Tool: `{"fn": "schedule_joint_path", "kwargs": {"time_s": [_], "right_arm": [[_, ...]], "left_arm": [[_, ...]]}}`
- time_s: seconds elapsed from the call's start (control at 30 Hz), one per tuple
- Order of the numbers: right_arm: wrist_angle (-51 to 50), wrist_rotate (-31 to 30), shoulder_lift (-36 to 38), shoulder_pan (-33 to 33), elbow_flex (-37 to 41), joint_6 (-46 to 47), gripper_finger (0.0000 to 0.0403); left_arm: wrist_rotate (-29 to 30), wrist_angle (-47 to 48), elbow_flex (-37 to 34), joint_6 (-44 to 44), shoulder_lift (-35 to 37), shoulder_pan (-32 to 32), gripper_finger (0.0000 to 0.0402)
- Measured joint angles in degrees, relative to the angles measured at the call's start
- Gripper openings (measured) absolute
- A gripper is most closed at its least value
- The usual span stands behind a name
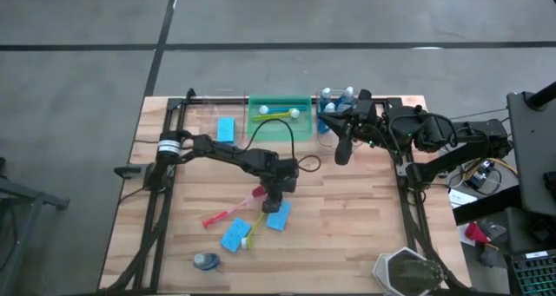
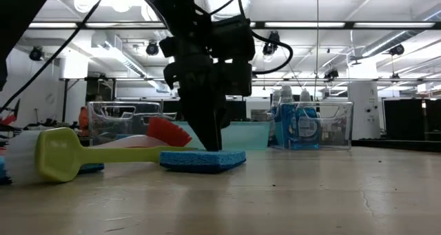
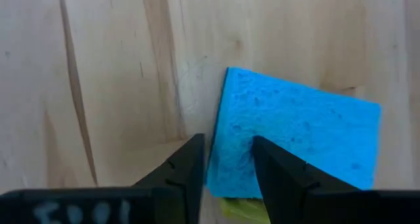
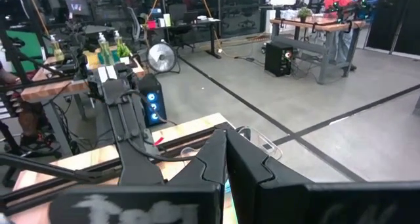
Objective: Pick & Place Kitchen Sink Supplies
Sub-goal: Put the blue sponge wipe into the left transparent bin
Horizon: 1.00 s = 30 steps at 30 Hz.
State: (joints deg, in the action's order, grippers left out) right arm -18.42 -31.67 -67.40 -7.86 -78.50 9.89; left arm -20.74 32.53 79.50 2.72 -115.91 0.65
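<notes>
**Left fingers astride a sponge edge**

At the table's (image 1: pixel 365 235) middle, my left gripper (image 3: pixel 226 168) points down over a blue sponge (image 3: pixel 298 135) lying flat, fingers apart with its edge between them. A yellow brush (image 2: pixel 83 156) lies partly under it, a red brush (image 2: pixel 167 131) beside. My right gripper (image 1: pixel 340 151) waits raised by the bottle bin (image 2: pixel 324 125), fingers together.

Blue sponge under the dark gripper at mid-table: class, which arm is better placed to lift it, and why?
The left. Its gripper stands open astride the sponge's edge, low on the table. The right gripper hangs shut by the bottle bin, far off.
</notes>
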Motion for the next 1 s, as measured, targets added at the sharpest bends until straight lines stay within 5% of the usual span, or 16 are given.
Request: {"fn": "schedule_joint_path", "kwargs": {"time_s": [0.17,0.37,0.83,1.0], "right_arm": [[0.0,0.0,0.0,0.0,0.0,0.0,0.0008],[-0.1,0.0,-0.2,0.0,0.0,0.1,0.0008],[1.0,0.0,-0.1,0.0,0.0,-2.3,0.0008],[1.2,0.0,0.2,0.0,0.0,-3.2,0.0008]], "left_arm": [[-0.1,-0.1,0.1,0.1,-0.9,-0.1,0.0099],[-0.3,0.0,0.4,-0.3,-0.9,0.0,0.001],[0.2,12.1,10.2,0.3,5.4,2.9,0.0],[5.1,20.8,14.4,3.2,9.2,3.9,0.0]]}}
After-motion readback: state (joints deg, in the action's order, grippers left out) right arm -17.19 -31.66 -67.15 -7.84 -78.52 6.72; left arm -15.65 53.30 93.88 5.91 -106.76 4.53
